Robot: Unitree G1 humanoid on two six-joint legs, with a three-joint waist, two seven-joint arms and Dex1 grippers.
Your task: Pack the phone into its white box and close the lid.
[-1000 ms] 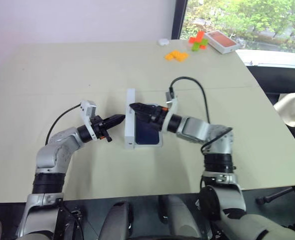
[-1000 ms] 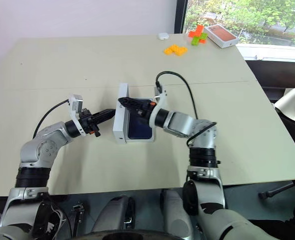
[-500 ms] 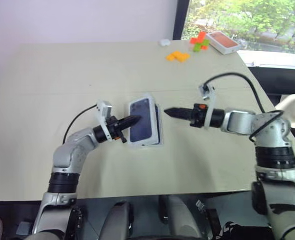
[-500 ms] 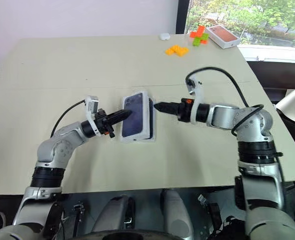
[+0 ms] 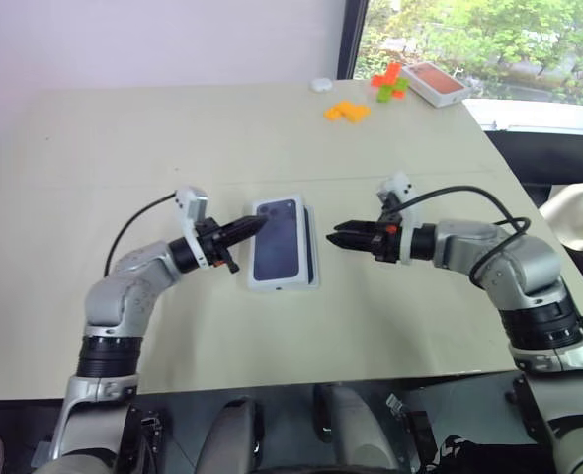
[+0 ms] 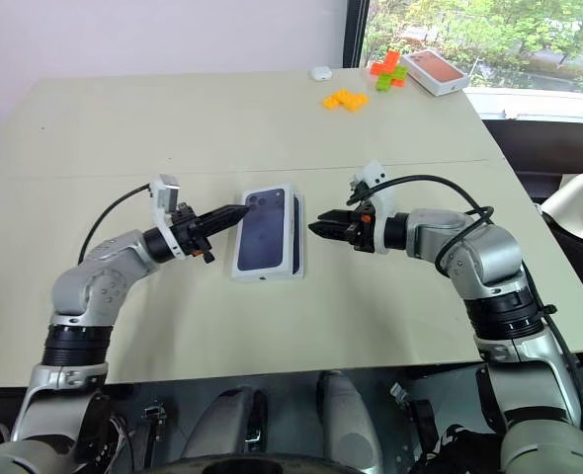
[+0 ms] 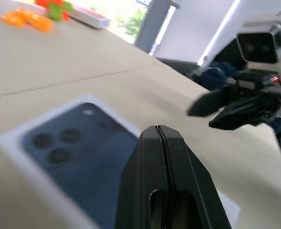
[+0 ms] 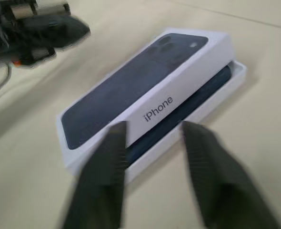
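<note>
The lid [image 5: 277, 242], white with a dark phone picture on top, lies face up and slightly askew on the white box [image 8: 236, 75] at mid table. One long side is not seated. There the phone [image 8: 197, 102] shows as a dark navy strip in the tray. My left gripper [image 5: 260, 223] is shut, its tip over the lid's far left corner; whether it touches is unclear. Just right of the box, my right gripper [image 5: 333, 237] points at it, fingers a little apart with nothing between them. The left wrist view shows the lid [image 7: 74, 157] below the shut fingers [image 7: 160, 143].
At the table's far right corner lie an orange-topped white box [image 5: 438, 82], green and red blocks [image 5: 390, 81], orange blocks [image 5: 348, 111] and a small white object [image 5: 319, 84]. The table's right edge runs close behind my right arm.
The lid stood on its edge beside the box and now lies flat over it. My right gripper has pulled back off the box to the right, rolled over and narrowed its fingers. The left gripper stays shut at the lid.
</note>
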